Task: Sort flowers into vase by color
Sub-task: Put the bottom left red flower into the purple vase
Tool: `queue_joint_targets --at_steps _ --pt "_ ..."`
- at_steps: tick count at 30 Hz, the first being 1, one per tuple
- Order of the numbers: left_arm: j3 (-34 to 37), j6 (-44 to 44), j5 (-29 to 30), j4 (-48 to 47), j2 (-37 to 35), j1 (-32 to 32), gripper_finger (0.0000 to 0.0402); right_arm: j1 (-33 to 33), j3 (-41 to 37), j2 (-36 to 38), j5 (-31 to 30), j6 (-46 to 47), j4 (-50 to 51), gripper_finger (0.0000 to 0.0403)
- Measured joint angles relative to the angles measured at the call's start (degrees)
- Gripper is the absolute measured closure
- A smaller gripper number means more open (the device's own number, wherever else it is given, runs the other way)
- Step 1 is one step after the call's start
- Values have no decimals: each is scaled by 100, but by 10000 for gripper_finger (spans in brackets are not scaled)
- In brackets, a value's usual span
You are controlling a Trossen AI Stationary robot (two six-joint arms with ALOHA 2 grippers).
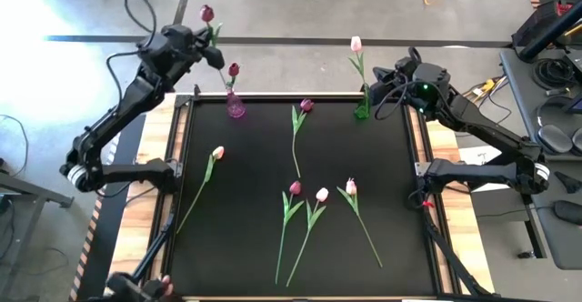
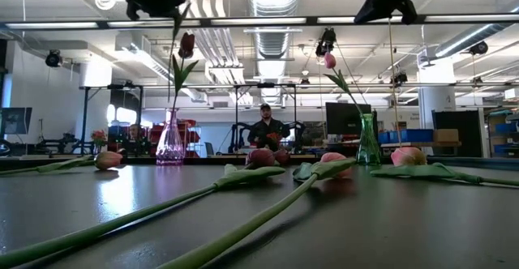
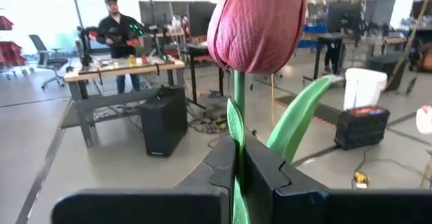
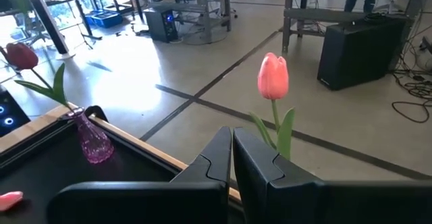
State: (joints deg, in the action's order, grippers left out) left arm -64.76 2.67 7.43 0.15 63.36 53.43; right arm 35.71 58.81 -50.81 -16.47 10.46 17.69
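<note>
A: Since the low view cuts both arms off at the top edge, I can't follow either stem up into its claw from there. What do you get from above?

B: I see the black table mat [image 1: 300,202] whole, and the left arm's base is in view at the table's left edge. My left gripper [image 1: 215,55] is off the table's far left corner, fingers clamped shut on a dark magenta tulip [image 3: 256,23]; its stem runs between the fingers and out of sight below them in the left wrist view.

A: And the right one?

B: The right gripper [image 1: 375,88] sits at the far right corner, jaws pressed together, just beside the green vase [image 1: 362,107]. A pale pink tulip [image 4: 273,77] stands in front of it. I can't tell from the wrist view whether the fingers touch that stem; from above it seems to rise out of the vase.

A: What else is around?

B: The purple vase [image 1: 235,105] at the far left edge holds one magenta tulip [image 1: 234,69]. Five more flowers lie flat on the mat: a magenta one [image 1: 306,105] near the middle, a pink one [image 1: 217,153] on the left, and three close together near the front [image 1: 321,194]. In the low view their stems block much of the foreground. A person [image 2: 268,127] stands at a workbench beyond the table.
</note>
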Motion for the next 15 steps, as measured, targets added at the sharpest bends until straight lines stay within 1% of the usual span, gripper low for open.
queue_joint_targets --at_steps 7,15 --pt "-109 120 -73 76 417 15 401 1 0 -2 0 -4 2 393" --pt "-16 134 -69 85 537 48 401 1 0 -4 0 -15 3 393"
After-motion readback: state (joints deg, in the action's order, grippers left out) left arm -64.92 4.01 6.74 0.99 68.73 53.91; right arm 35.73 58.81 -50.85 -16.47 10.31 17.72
